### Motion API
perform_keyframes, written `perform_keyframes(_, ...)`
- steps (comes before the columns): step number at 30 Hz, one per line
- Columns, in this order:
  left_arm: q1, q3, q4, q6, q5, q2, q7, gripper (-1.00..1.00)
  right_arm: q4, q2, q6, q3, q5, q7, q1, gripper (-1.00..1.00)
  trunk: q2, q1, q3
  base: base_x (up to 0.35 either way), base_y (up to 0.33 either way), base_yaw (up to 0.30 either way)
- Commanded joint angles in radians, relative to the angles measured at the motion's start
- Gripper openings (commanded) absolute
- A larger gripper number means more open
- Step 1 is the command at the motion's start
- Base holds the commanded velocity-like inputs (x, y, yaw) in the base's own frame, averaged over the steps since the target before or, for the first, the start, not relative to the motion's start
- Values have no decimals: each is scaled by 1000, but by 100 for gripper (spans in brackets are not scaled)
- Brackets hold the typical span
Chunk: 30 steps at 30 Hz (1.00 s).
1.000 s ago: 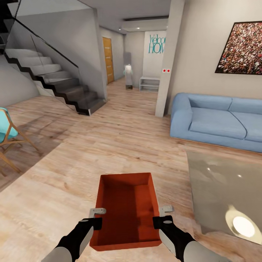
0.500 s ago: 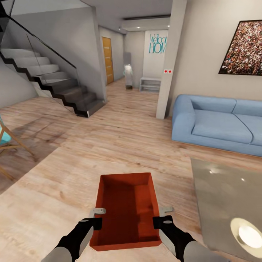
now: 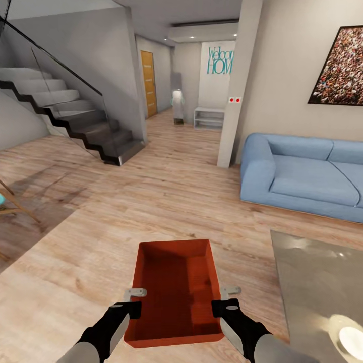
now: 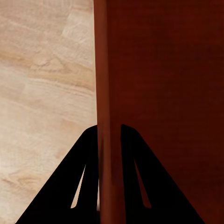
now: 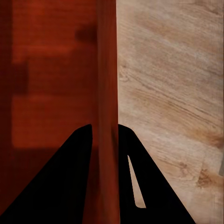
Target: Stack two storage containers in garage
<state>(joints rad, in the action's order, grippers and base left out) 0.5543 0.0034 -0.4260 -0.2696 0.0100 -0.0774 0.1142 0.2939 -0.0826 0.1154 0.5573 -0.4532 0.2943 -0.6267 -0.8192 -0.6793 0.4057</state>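
One orange-red storage container [image 3: 174, 287] hangs in front of me above the living room's light wood planks, carried between both arms. My left gripper [image 3: 136, 297] is shut on its left wall, and the left wrist view shows that wall [image 4: 105, 93] pinched between the black fingers [image 4: 88, 154]. At the opposite side my right gripper [image 3: 227, 296] is shut on the right wall [image 5: 106, 84]. The container is empty. The garage and its floor are out of view.
A blue sofa [image 3: 302, 174] stands at the right with a glass coffee table [image 3: 322, 282] in front of it. A staircase [image 3: 70, 116] rises at the left. Beyond a pillar [image 3: 234, 85], a hallway leads to a wooden door [image 3: 149, 83] and a white shelf [image 3: 207, 117].
The whole view has moved forward, so sofa and table slid right and the chair at the left nearly left the picture. Container and grippers hold the same place in front of me.
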Motion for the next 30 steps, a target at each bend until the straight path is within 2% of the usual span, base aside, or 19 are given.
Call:
perform_keyframes(1,0,4,-4,-8,-27,1,12,-100,-14,9,7,8,-2,17,-1,-100,-1,-1,1,323,0,0)
perform_keyframes(12,1,4,-5,-8,-27,2,12,-100,-14,10,7,8,-2,17,-1,-100,-1,-1,1,323,0,5)
perform_keyframes(21,1,4,-5,-8,-27,2,12,-100,-14,11,7,8,-2,16,-1,-100,-1,-1,6,323,0,226)
perform_keyframes(30,0,4,-5,-8,-27,2,12,-100,-14,11,6,9,-2,16,-1,-100,-1,-1,6,323,0,27)
